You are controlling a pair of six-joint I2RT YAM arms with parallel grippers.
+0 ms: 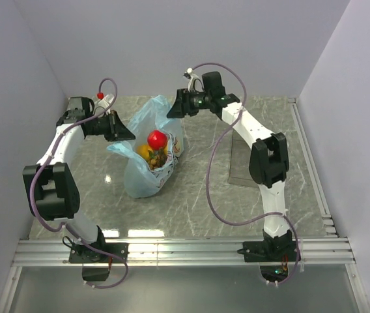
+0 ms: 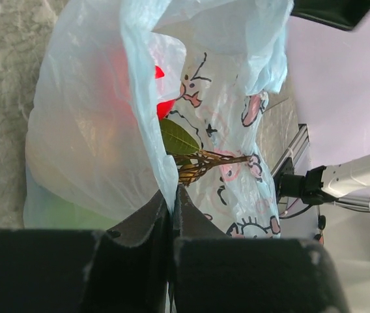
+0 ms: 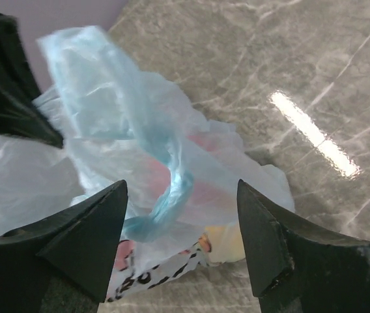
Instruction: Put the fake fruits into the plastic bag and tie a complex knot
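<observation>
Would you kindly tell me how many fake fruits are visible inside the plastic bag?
3: a red fruit on top, a yellow-orange fruit beside it, and a brown bunch next to both. More may lie hidden deeper in the plastic bag.

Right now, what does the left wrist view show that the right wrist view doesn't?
Only the left wrist view: the left claw shut on the rim of the plastic bag, and inside the opening a red fruit and a green leaf. Only the right wrist view: the right claw open around the bag's twisted handle strand, not gripping it, plus bare table. Both: the light-blue bag and its cartoon print.
</observation>
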